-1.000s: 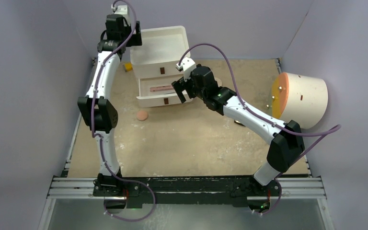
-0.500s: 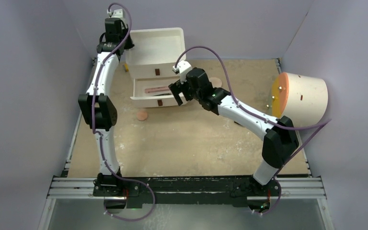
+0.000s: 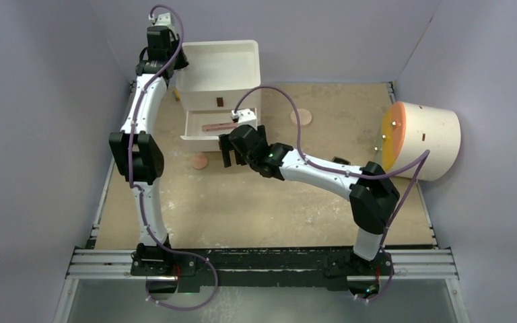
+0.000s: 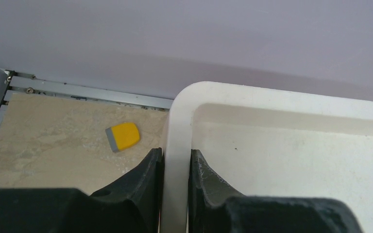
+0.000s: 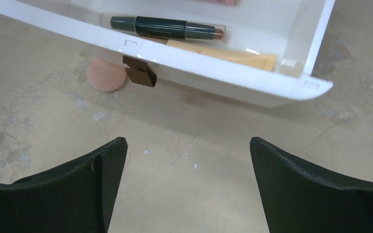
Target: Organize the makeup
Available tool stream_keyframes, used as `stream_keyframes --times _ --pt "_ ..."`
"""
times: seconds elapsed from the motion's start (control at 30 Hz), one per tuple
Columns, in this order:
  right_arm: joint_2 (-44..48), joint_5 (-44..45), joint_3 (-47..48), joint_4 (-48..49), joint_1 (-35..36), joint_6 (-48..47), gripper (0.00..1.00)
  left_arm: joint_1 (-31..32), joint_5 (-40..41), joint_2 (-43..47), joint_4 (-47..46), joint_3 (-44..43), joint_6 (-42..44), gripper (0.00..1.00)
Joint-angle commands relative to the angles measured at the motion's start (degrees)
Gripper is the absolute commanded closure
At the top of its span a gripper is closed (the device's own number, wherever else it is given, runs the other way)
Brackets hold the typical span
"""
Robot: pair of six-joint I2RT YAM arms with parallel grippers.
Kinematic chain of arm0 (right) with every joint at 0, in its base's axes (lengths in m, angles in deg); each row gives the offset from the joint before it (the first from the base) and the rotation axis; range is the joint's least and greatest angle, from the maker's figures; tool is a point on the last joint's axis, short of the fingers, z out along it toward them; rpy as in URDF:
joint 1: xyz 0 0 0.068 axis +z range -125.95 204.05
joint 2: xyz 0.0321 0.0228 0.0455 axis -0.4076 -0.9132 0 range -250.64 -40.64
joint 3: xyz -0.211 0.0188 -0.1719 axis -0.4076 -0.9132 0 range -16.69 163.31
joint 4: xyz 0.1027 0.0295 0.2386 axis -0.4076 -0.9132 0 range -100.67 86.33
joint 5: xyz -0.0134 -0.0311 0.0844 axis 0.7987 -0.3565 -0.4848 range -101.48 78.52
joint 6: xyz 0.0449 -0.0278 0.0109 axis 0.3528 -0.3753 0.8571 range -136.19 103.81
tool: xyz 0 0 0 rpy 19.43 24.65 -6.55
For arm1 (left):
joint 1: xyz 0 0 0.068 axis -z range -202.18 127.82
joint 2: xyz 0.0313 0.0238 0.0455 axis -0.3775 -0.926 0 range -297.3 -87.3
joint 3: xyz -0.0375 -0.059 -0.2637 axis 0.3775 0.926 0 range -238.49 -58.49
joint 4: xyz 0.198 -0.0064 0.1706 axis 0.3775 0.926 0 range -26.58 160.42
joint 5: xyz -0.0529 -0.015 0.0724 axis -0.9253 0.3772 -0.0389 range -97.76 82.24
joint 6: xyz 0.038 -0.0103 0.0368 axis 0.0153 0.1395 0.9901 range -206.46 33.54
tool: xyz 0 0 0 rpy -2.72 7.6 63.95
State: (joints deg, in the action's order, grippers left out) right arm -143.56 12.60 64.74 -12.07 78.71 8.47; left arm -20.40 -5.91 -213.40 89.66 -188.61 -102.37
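A white drawer organizer (image 3: 219,67) stands at the back, its lower drawer (image 3: 195,128) pulled out. In the drawer lie a slim pink stick, a black stick and a tan tube (image 5: 223,54). My left gripper (image 4: 176,155) is shut on the rim (image 4: 177,121) of the organizer's top tray at its back left corner. In front of the drawer, my right gripper (image 5: 188,145) hangs open over bare table with nothing in it. One round peach disc (image 3: 200,161) lies left of it, by the drawer's brown handle tab (image 5: 141,73). Another peach disc (image 3: 301,117) lies to the right.
A small yellow block (image 4: 123,136) lies on the table left of the organizer. The big cream cylinder with an orange face (image 3: 424,138) lies on its side at the right wall. A small dark object (image 3: 340,161) shows behind the right forearm. Purple walls close three sides.
My left gripper has closed on the organizer's rim, and the organizer has shifted slightly left. My right gripper has swung from the drawer's right end to its front, still open.
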Motion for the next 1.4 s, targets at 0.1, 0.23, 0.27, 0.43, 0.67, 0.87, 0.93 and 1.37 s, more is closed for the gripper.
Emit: stream_keyframes --times 0.1,0.23,0.27,0.43,0.67,0.87,0.93,1.37 --pt "-6.0 8.8 9.5 -10.3 3.4 15.9 0.01 0.4 3.7 2.7 4.0 2.4 -8.3 1.0" --pt "-10.4 10.9 15.3 -11.0 1.9 14.0 0.01 1.5 3.5 4.3 3.3 4.5 -9.0 1.0" --pt "-11.3 10.6 16.0 -9.4 0.5 12.4 0.01 1.9 3.2 4.7 2.9 5.1 -9.1 1.0" --pt "-17.8 9.2 24.7 -6.9 -6.7 6.5 0.01 2.8 2.3 5.1 3.6 5.6 -9.0 1.0" --pt "-22.9 9.4 32.4 3.8 -10.5 -4.0 0.01 4.7 0.0 4.9 3.8 5.2 -9.3 1.0" --pt "-27.2 6.6 35.9 13.3 -11.1 -9.2 0.01 6.2 -0.4 3.6 5.4 3.2 -9.5 1.0" --pt "-27.8 5.4 35.9 15.9 -11.2 -9.8 0.01 6.5 -0.7 3.6 5.5 3.1 -9.7 1.0" --pt "-13.8 -5.0 2.5 41.7 -12.4 -16.8 0.01 7.0 1.4 1.5 8.2 -1.5 -9.7 1.0"
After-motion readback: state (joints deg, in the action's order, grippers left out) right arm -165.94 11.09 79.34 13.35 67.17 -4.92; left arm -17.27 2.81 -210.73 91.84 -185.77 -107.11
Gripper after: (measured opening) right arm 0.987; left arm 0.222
